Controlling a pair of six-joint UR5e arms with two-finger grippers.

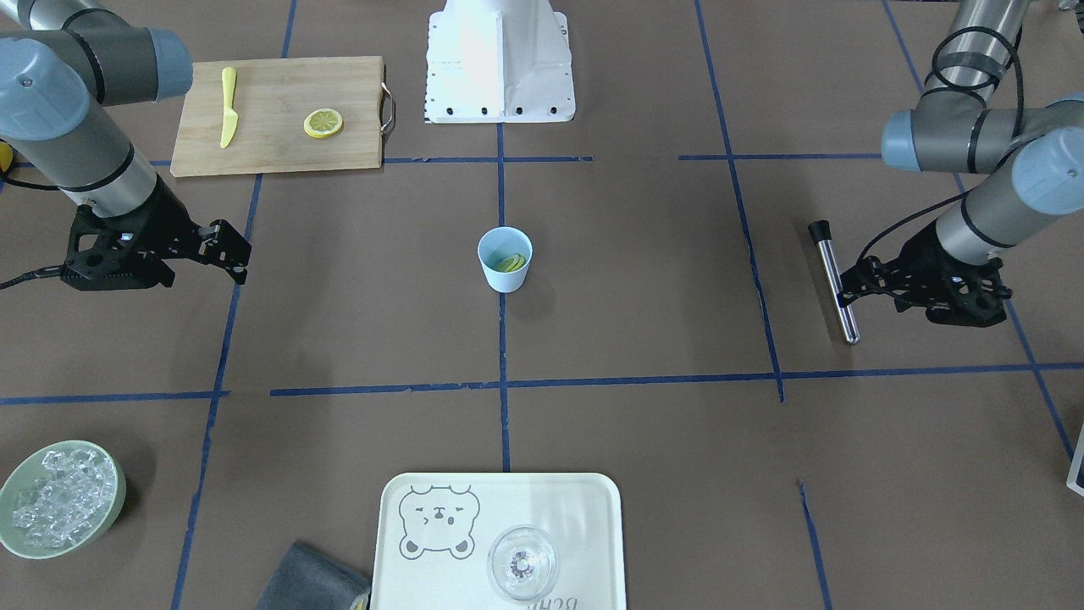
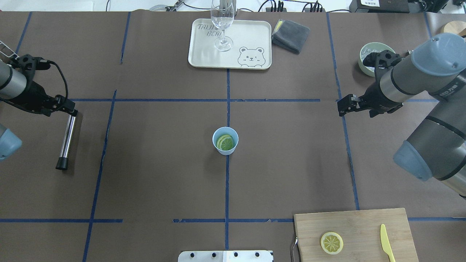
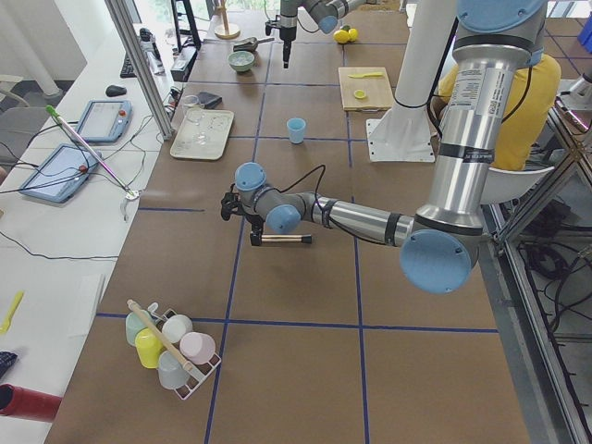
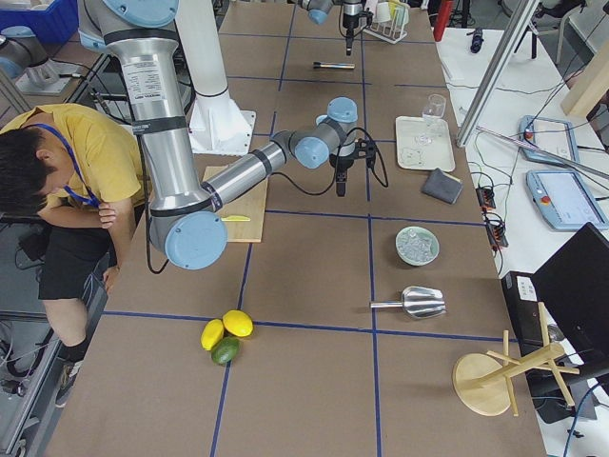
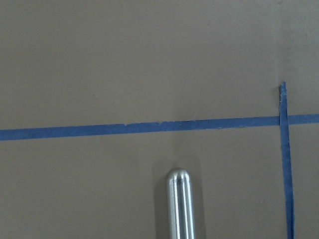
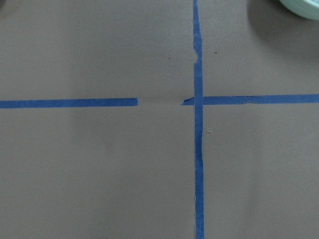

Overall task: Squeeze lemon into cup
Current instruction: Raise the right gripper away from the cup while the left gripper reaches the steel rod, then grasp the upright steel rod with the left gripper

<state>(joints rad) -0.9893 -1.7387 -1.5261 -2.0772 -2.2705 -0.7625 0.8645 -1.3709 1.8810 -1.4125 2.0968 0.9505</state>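
Note:
The light blue cup point(image 1: 505, 269) stands upright at the table's middle, also in the overhead view point(image 2: 225, 149). Green lime slices lie inside it. A lemon slice point(image 1: 323, 123) lies flat on the wooden cutting board point(image 1: 279, 144). My right gripper point(image 1: 230, 252) hovers over bare table far to the side of the cup; its jaws look open and empty. My left gripper point(image 1: 851, 284) is at the opposite side, right over one end of a metal rod point(image 1: 834, 280) that lies on the table; its jaws look open and hold nothing.
A yellow knife point(image 1: 228, 106) lies on the board. A cream tray point(image 1: 584, 525) with a clear wine glass point(image 1: 522, 563) stands on the operators' side, with a grey cloth point(image 1: 313, 580) beside it. A green bowl of ice point(image 1: 59, 500) is near my right arm.

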